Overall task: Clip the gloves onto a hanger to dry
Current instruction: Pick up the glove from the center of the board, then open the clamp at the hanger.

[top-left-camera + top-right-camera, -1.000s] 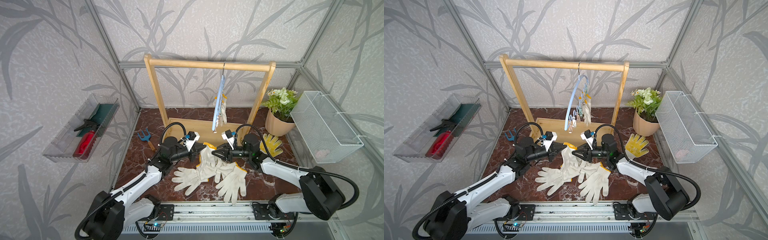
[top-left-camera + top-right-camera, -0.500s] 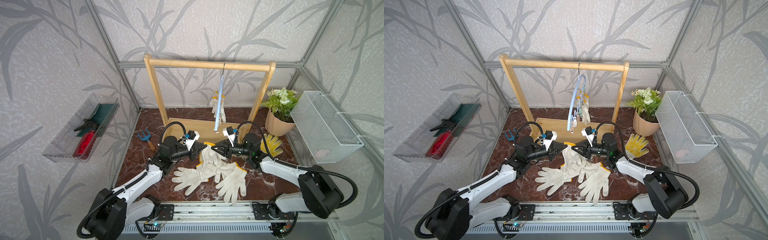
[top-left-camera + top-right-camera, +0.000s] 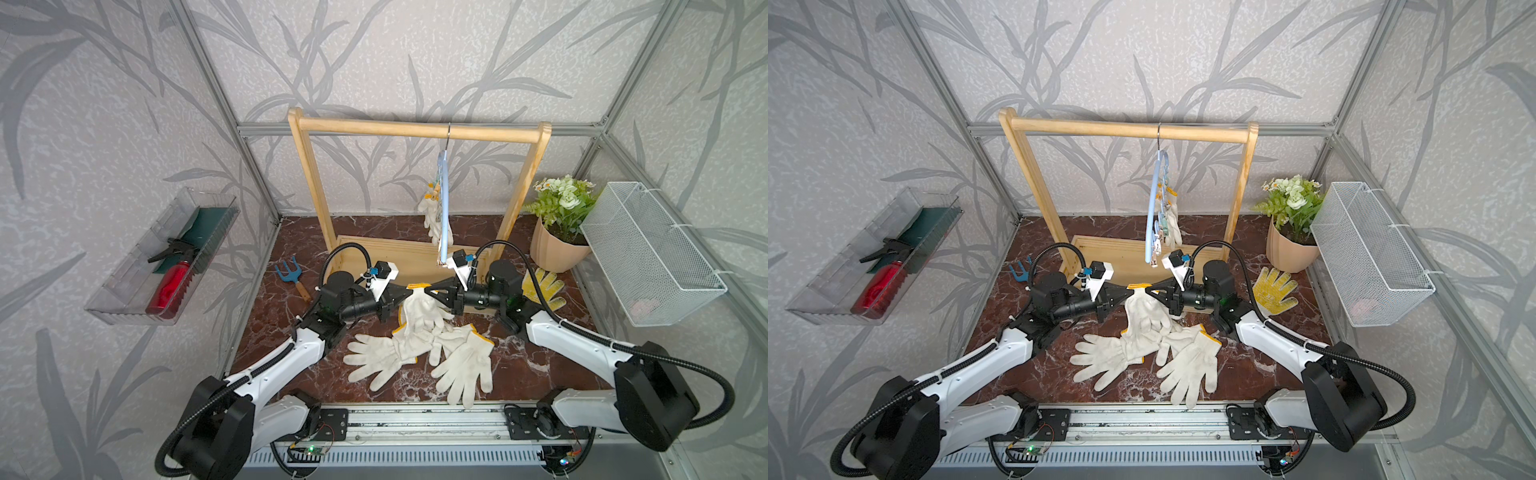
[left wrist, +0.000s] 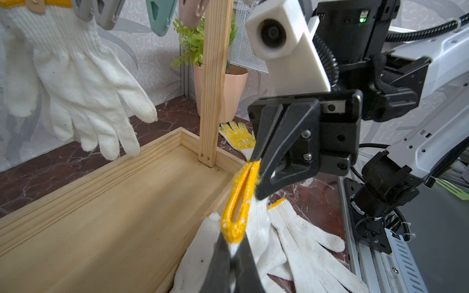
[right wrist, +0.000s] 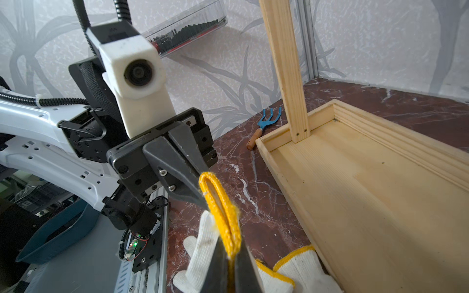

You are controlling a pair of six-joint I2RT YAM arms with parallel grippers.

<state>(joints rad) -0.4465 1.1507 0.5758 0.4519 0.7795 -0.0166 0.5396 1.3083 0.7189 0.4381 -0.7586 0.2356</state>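
**Held glove, cuff pinched at both ends: hazards and sightlines**

- **Grip.** My left gripper [image 4: 232,251] and my right gripper [image 5: 229,256] are each clamped on an opposite end of the yellow cuff [image 4: 239,197] of one held glove [image 3: 420,307]. Between them the cuff is stretched into a flat loop.
- **Position.** The held glove hangs between my arms, in front of the wooden rack [image 3: 415,129] and below the hanger [image 3: 1152,208]. Its fingers appear to rest on the loose gloves [image 3: 464,370] on the table [image 3: 291,266].
- **Already clipped.** Two hung gloves [image 3: 1172,222].
- **Hazard 1.** Each pinch takes only the cuff's edge. In my judgement, pulling apart harder could slip the knit out of one side.
- **Hazard 2.** The trailing fingers may drag a loose glove up on the lift.
- **Hazard 3.** The hanger hangs free on its hook [image 3: 449,133], with the two hung gloves as its only load. Pushing the cuff at a clip [image 4: 160,15] could swing or turn it away.
- **Sightlines.**
  - Both wrist views show the cuff's slit and both pinches close up; the top views do not resolve them.
  - Both top views show the trailing fingers and the hook.
  - The left wrist view shows the clips and the hung gloves; the right wrist view shows no hanger.
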